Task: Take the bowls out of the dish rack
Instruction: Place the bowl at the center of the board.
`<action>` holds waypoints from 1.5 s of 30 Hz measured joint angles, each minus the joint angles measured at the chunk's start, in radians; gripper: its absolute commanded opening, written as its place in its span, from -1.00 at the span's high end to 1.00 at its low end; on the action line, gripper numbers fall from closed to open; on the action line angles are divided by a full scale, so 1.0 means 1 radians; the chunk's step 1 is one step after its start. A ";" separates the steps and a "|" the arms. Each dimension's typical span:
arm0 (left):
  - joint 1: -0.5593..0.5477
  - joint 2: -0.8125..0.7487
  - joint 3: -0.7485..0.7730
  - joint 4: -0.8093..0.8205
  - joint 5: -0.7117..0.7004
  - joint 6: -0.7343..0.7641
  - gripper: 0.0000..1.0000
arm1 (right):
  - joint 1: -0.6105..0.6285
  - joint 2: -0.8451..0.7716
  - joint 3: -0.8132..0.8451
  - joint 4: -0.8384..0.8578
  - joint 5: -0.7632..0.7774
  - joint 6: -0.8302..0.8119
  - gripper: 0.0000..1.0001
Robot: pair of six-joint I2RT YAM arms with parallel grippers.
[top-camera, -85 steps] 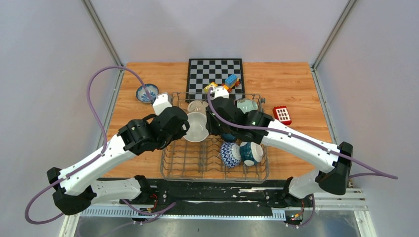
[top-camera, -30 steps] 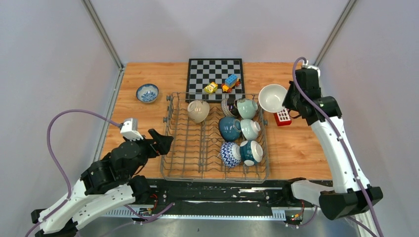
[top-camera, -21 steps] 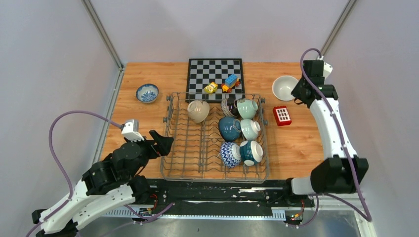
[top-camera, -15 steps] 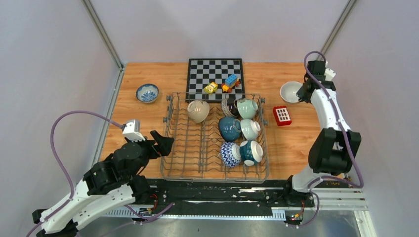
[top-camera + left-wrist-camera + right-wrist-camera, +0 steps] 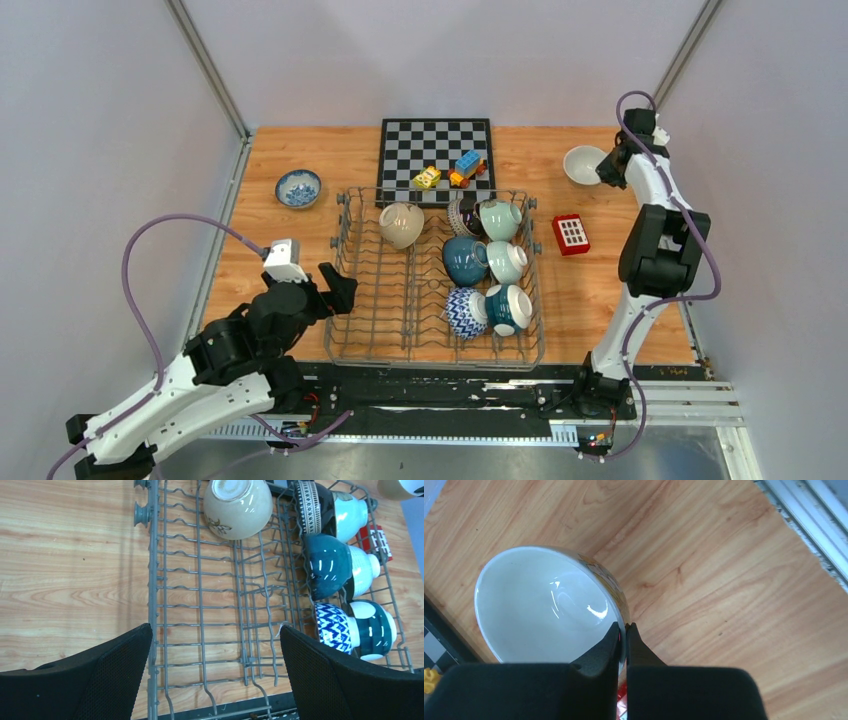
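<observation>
Two white robot arms are seen from above at a wooden table [image 5: 590, 290]. The right arm is stretched to the far right corner. There the right gripper [image 5: 605, 170] is clamped on the rim of a white bowl [image 5: 583, 163], with one finger inside and one outside. Whether this bowl is touching the wood cannot be told. In the right wrist view a yellow pattern is shown on its outer wall, too small to be read.

The left arm is kept low at the near left, with its forearm angled towards the dish rack [image 5: 390, 300]. The left gripper [image 5: 335, 290] is held over the rack's near left edge with its fingers spread wide and nothing between them.

Seven bowls are lying on their sides in the rack:
- a cream bowl [image 5: 400, 225] at the far side, with a small dark mark that cannot be read
- a dark-patterned bowl [image 5: 462, 215]
- two pale mint bowls [image 5: 498, 218]
- two dark teal bowls [image 5: 465, 260]
- a blue zigzag bowl [image 5: 465, 312]

A blue-and-white bowl [image 5: 298, 187] is set upright on the table, left of the rack. A chessboard [image 5: 435, 150] carrying toy blocks [image 5: 467, 165] is placed behind the rack.
</observation>
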 measured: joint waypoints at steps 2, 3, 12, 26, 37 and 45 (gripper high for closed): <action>0.000 0.002 -0.009 0.001 -0.006 0.002 -1.00 | -0.014 0.033 0.014 0.014 -0.039 0.025 1.00; 0.000 0.003 -0.014 0.002 -0.008 0.003 -1.00 | -0.021 0.048 0.015 0.021 -0.059 0.035 1.00; 0.000 0.018 -0.023 0.002 -0.016 0.004 -1.00 | -0.040 0.109 0.014 0.039 -0.137 0.072 1.00; 0.000 0.037 -0.037 0.004 -0.019 -0.002 -1.00 | -0.040 0.120 0.014 0.042 -0.144 0.052 0.87; 0.000 0.037 -0.047 0.004 -0.018 -0.021 -0.99 | -0.040 0.126 -0.006 0.053 -0.146 0.025 0.71; 0.000 0.038 -0.058 0.004 -0.018 -0.032 -0.99 | -0.047 0.126 -0.012 0.076 -0.163 0.005 -0.01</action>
